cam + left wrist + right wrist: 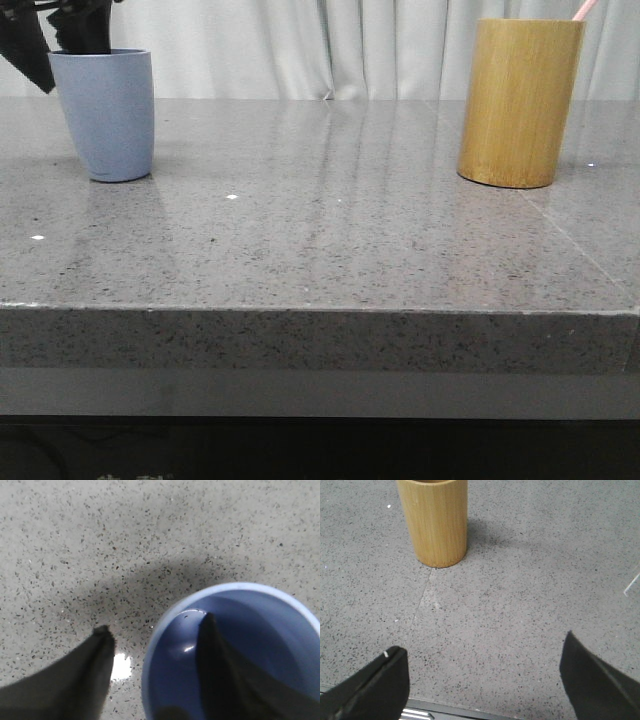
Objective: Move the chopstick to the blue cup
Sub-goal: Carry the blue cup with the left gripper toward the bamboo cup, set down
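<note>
The blue cup point(105, 115) stands upright at the table's far left. My left gripper point(65, 45) hangs right above its rim. In the left wrist view this gripper point(155, 624) is open and astride the rim: one finger point(220, 670) is over the cup's inside point(260, 620), the other point(85, 670) over the table outside it. Only the cup's wall is between them. Only the chopstick's pink tip point(585, 9) shows, sticking out of the tan bamboo holder point(520, 100) at the far right. My right gripper point(481, 644) is open wide and empty over bare table, well short of the holder point(434, 522).
The grey speckled table point(320, 250) lies bare between cup and holder. Its front edge point(320, 310) runs across the front view, and the edge point(470, 712) also sits just under my right gripper's fingers. White curtains hang behind the table.
</note>
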